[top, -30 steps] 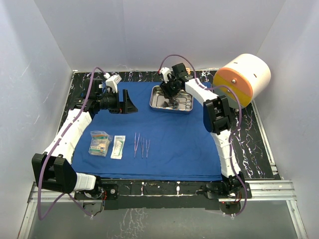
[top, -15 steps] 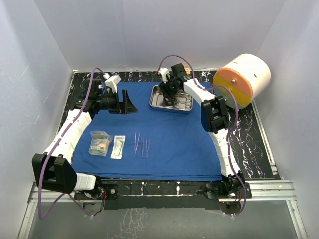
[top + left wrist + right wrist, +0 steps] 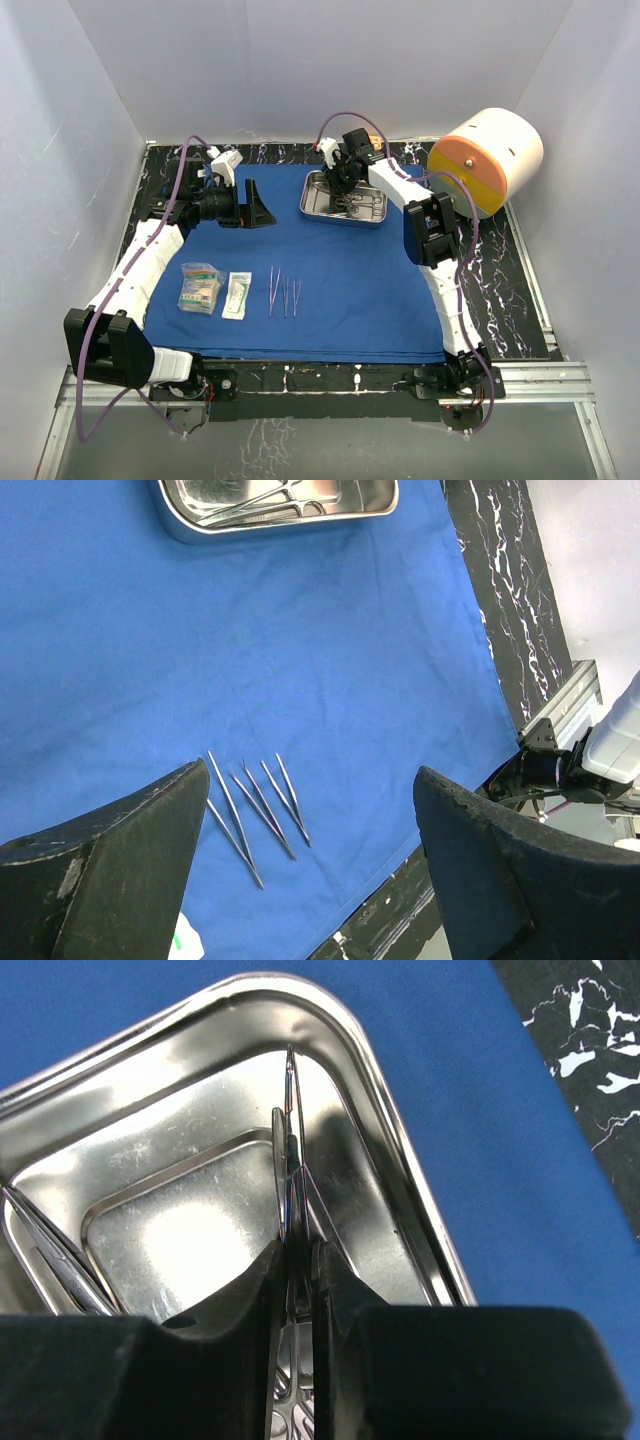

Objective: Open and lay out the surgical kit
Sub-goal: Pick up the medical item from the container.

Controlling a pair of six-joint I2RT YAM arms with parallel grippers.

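- Top view: the right gripper (image 3: 345, 185) reaches into the steel tray (image 3: 372, 218) at the far edge of the blue wrap (image 3: 340, 270); lift straight up, clearing the rim.
- Left wrist: the left gripper (image 3: 312, 770) hangs with fingers wide apart above the laid-out forceps (image 3: 255, 810); keep it aside.
- Right wrist: the fingers are pinched on a slender instrument (image 3: 289, 1150); check the grip before rising.

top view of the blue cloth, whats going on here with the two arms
A surgical kit is being laid out on the opened blue cloth. The right gripper is down in the steel tray, closed on a slender steel instrument; other instruments lie in the tray too. The left gripper hangs open above the cloth's far left part, holding nothing. Already set out toward the near edge are two clear packets and three forceps in a row.
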